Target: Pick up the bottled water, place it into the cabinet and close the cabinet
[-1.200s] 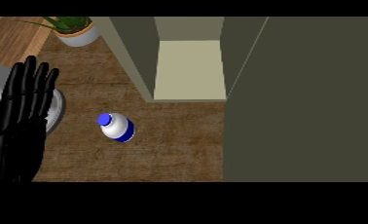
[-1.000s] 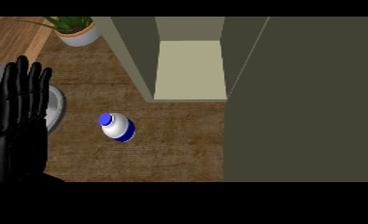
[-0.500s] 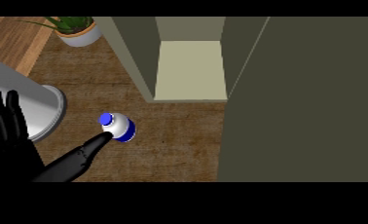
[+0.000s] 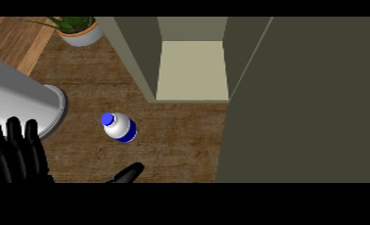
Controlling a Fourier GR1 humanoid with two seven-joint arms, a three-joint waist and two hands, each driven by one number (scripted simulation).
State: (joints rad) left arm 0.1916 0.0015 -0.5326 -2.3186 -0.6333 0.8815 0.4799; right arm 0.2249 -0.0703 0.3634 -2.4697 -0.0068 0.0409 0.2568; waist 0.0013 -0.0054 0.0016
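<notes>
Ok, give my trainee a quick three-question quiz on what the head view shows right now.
1. True or false: the bottle is already inside the cabinet.
2. What stands in the counter's far left corner? A) plant B) kettle C) bowl
3. Fill in: the cabinet door is ____.

Key: 1 false, it stands on the counter, untouched by the left hand. 2 A, the plant. 3 open.

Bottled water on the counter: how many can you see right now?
1. The bottled water stands on the counter, in front of the open cabinet and left of its door. More could be hidden outside the view.
</notes>
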